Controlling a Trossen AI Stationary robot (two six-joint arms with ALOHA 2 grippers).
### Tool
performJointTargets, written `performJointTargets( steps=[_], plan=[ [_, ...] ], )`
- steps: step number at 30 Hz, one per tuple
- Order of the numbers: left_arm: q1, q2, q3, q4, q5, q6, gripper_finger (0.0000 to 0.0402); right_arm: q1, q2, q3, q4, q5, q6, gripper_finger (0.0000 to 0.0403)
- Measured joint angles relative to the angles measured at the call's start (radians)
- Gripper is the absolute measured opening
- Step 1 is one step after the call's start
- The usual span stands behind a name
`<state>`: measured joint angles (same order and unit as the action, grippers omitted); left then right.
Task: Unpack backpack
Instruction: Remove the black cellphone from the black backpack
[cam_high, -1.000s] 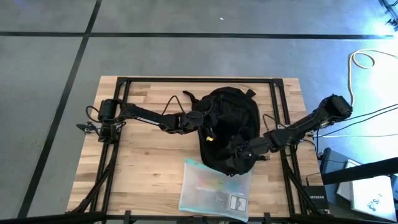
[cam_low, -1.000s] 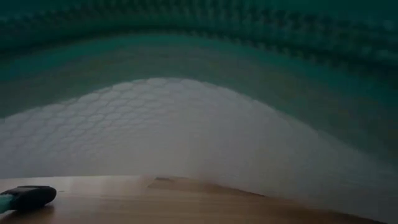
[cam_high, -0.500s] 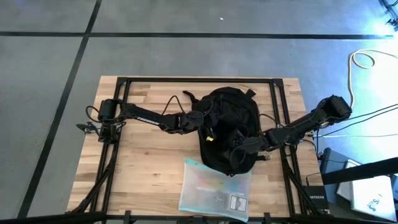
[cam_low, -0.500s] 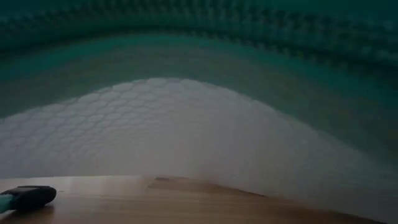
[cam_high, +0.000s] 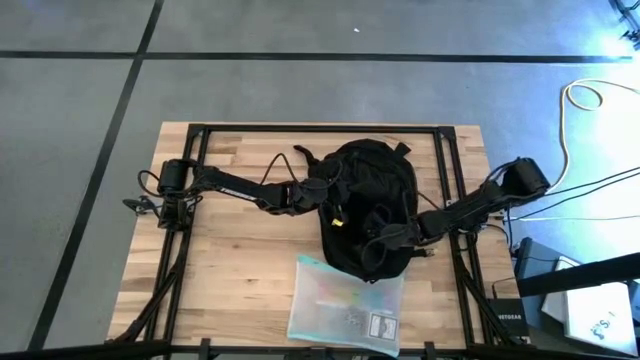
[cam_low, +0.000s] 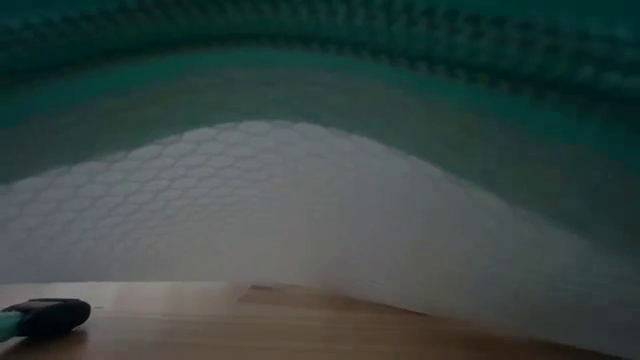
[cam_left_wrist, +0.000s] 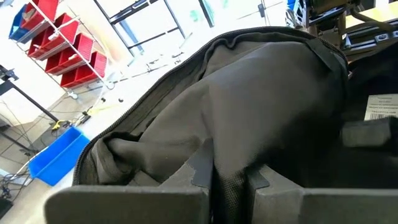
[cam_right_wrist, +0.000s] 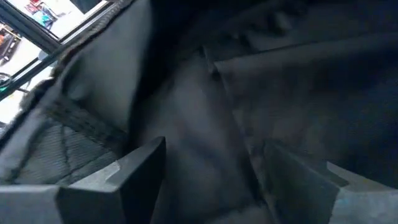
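The black backpack (cam_high: 368, 200) lies on its back in the middle of the table, its opening gaping. My left gripper (cam_high: 328, 190) is at the backpack's left side, shut on its fabric (cam_left_wrist: 229, 177). My right gripper (cam_high: 372, 240) comes from the table's right and reaches into the near part of the opening. In the right wrist view its fingers (cam_right_wrist: 140, 165) stand open, with dark lining (cam_right_wrist: 205, 124) between and ahead of them. A translucent teal-edged pouch (cam_high: 345, 305) lies flat on the table just in front of the backpack. My left gripper pinches a fold of the backpack's grey-black fabric (cam_left_wrist: 224, 158) between its two fingers, just below the zip edge (cam_left_wrist: 155, 81) at the left of the opening. The fingers come nearly level from the table's left. The held edge stands raised and the opening gapes. My right gripper is inside the opening; whether its open fingers touch the lining I cannot tell.
The pouch (cam_low: 300, 200) fills nearly the whole low view; a small dark object (cam_low: 45, 315) lies on the wood at its left. A black frame (cam_high: 200, 130) runs along the table's edges. Bare wood shows at the near left (cam_high: 220, 270).
My right gripper has gone down, tipping further, deeper into the backpack's opening, still open. The backpack and the pouch have stayed in place.
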<state>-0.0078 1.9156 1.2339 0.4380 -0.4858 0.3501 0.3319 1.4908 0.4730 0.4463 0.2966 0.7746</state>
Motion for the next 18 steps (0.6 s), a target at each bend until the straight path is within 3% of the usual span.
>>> performJointTargets(
  steps=[9,18],
  plan=[
    [-0.002,0.001,-0.001,-0.002,0.000,-0.002,0.0008,-0.109,0.018,0.001,-0.146,0.047,0.179,0.0257],
    [-0.006,0.002,-0.002,-0.003,-0.008,-0.002,0.0008,-0.122,0.018,0.001,-0.295,0.312,0.223,0.0257]
  ],
)
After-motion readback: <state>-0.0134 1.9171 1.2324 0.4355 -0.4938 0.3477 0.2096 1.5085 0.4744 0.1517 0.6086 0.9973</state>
